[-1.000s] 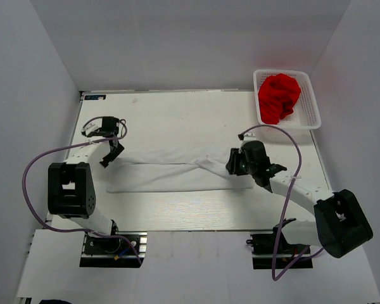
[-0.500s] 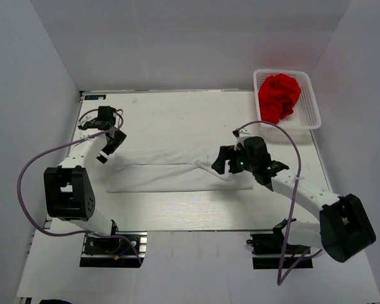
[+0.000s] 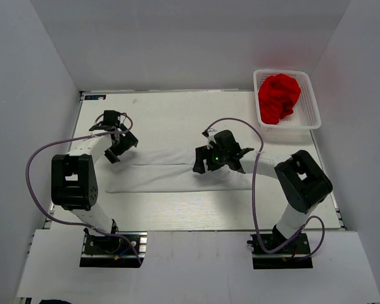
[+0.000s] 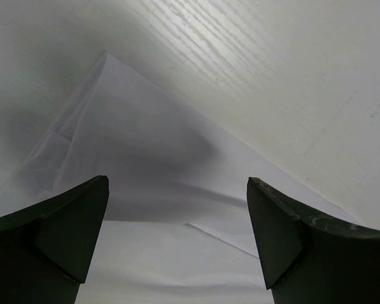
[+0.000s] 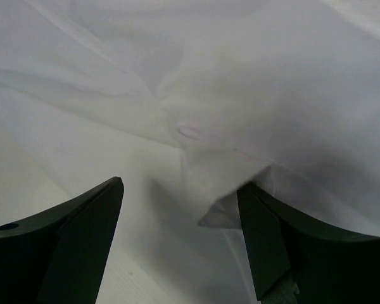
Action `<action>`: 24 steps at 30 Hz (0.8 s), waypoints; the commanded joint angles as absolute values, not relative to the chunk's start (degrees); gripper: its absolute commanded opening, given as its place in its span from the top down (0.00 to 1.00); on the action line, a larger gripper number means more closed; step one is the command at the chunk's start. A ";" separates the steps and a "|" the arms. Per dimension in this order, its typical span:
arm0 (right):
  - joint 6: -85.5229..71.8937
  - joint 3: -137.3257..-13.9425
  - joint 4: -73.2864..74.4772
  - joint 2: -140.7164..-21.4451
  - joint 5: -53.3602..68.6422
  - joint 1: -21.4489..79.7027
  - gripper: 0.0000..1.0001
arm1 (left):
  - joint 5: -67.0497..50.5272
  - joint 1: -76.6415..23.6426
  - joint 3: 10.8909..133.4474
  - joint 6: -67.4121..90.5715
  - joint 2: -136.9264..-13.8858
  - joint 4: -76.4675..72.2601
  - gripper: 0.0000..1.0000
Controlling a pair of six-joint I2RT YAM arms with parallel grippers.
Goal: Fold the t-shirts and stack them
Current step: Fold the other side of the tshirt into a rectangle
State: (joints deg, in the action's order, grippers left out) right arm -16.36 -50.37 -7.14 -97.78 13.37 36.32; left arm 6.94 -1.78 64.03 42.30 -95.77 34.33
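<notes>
The white t-shirt (image 3: 171, 176) lies folded into a long flat strip across the middle of the table. My left gripper (image 3: 121, 149) is open just above its far left corner; the left wrist view shows that corner (image 4: 114, 120) between the spread fingers (image 4: 63, 234). My right gripper (image 3: 204, 161) is open over the strip's right half; the right wrist view shows a raised fold of cloth (image 5: 228, 202) near the right finger (image 5: 285, 247), nothing gripped. The red t-shirt (image 3: 278, 96) lies crumpled in the white basket (image 3: 311, 114).
The basket stands at the table's (image 3: 171, 120) far right corner. White walls enclose the table on three sides. Purple cables loop from both arms.
My right gripper has swung left along the white shirt toward its middle. My left gripper has shifted right, onto the shirt's far left corner.
</notes>
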 commanded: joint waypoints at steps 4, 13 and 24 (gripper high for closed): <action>-15.03 -53.09 -1.34 -98.44 22.59 42.44 0.24 | 7.73 -2.02 63.02 40.96 -96.86 32.78 0.00; -13.97 -47.29 4.39 -87.37 19.00 47.55 0.23 | 9.58 -2.02 63.54 42.09 -100.55 33.84 0.00; -17.40 -49.30 3.08 -84.81 -5.36 45.53 0.10 | 11.69 -2.02 64.78 42.10 -99.40 35.42 0.00</action>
